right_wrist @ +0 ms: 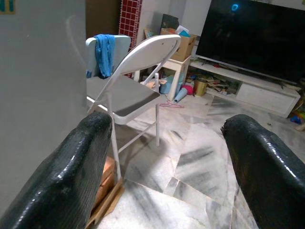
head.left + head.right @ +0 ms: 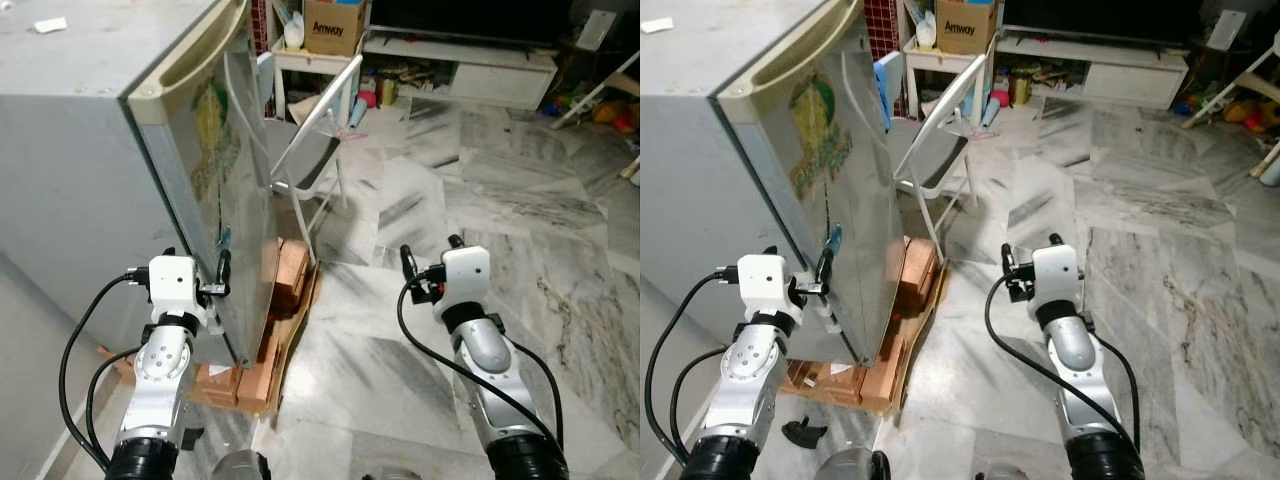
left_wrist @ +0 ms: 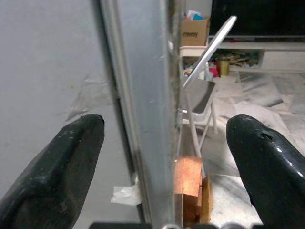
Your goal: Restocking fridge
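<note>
Here the fridge (image 2: 110, 150) stands before me on my left, its door shut, raised on bricks (image 2: 290, 275) and a sheet of cardboard (image 2: 295, 335) over the marble floor (image 2: 480, 190). The door's steel front (image 2: 840, 200) carries a faded green and yellow sticker (image 2: 820, 125), and a long pale handle (image 2: 195, 55) runs along its top edge.

Just past the fridge, close to its door, a white folding chair (image 2: 320, 140) stands on the floor. Behind it a small white stand holds a cardboard box (image 2: 335, 25), and a low TV unit (image 2: 480, 65) runs along the far wall with a dark screen (image 1: 257, 40) above it. A blue cloth (image 1: 104, 52) hangs over something behind the chair.

My left hand (image 2: 222, 275) is partway up the side of the door, its fingers (image 3: 62, 167) spread apart with the door's edge (image 3: 143, 119) between them, one finger on the fridge's side and the other out in front; I cannot tell whether either touches the metal. My right hand (image 2: 407, 270) hangs in open air over the floor, well apart from the fridge, fingers (image 1: 76, 171) wide and holding nothing.
</note>
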`<state>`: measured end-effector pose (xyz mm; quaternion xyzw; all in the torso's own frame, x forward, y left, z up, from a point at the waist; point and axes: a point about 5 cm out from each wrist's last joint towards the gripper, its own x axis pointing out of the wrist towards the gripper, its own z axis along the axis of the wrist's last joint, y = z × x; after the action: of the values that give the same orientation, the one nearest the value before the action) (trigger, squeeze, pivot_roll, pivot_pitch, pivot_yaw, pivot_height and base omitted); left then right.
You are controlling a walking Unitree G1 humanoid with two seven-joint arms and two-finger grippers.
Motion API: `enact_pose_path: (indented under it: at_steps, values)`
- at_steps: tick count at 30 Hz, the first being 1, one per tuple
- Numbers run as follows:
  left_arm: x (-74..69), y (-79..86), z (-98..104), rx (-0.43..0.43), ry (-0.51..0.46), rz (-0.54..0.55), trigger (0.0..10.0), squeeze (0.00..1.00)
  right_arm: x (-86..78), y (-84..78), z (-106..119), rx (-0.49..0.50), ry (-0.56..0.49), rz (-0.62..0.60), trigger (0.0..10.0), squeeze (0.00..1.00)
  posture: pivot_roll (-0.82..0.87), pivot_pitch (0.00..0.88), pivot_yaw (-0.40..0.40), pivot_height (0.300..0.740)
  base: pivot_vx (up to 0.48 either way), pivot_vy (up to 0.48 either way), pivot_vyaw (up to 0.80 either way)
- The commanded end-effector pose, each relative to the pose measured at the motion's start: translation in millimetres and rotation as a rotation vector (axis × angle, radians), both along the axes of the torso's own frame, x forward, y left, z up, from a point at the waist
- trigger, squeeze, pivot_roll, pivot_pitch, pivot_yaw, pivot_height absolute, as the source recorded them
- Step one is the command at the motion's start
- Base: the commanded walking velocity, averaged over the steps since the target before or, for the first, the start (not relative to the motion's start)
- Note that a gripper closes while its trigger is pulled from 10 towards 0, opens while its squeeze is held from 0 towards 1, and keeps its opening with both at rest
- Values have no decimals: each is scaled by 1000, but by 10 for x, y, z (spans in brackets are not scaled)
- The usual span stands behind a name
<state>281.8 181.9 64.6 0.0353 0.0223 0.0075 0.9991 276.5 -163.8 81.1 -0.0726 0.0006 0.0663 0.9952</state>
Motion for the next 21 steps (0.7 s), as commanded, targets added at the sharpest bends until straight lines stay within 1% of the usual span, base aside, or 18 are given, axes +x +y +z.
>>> enact_pose_path:
  at_steps: [1,2,4,6,9,10,14,16,21]
  values:
    - [79,7,10,5,11,6,10000,0,-3,8,50,6,-4,10,10000,0,-66,19,-17,740,0,0,0]
    - [84,9,11,2,11,8,10000,0,-5,11,54,8,-4,14,10000,0,-66,19,-17,740,0,0,0]
    - [169,32,34,1,12,14,10000,0,-39,66,79,-9,-6,72,10000,0,-74,21,-13,740,0,0,0]
    - [217,41,46,1,15,14,10000,0,-63,86,71,-12,0,92,10000,0,-80,23,-10,740,0,0,0]
    - [255,44,56,7,16,13,10000,0,-84,93,61,-16,4,101,10000,0,-80,23,-10,740,0,0,0]
    - [290,54,61,18,19,28,10000,0,-101,94,51,-18,10,102,10000,0,-87,28,-13,740,0,0,0]
    - [375,20,58,22,37,16,10000,0,-145,109,32,-21,20,111,10000,0,-87,28,-13,740,0,0,0]
    - [445,29,76,19,43,25,10000,0,-181,101,40,-24,25,114,10000,0,-108,34,-14,740,0,0,0]
    - [477,35,93,16,45,29,10000,0,-200,86,41,-26,27,114,10000,0,-116,37,-12,740,0,0,0]
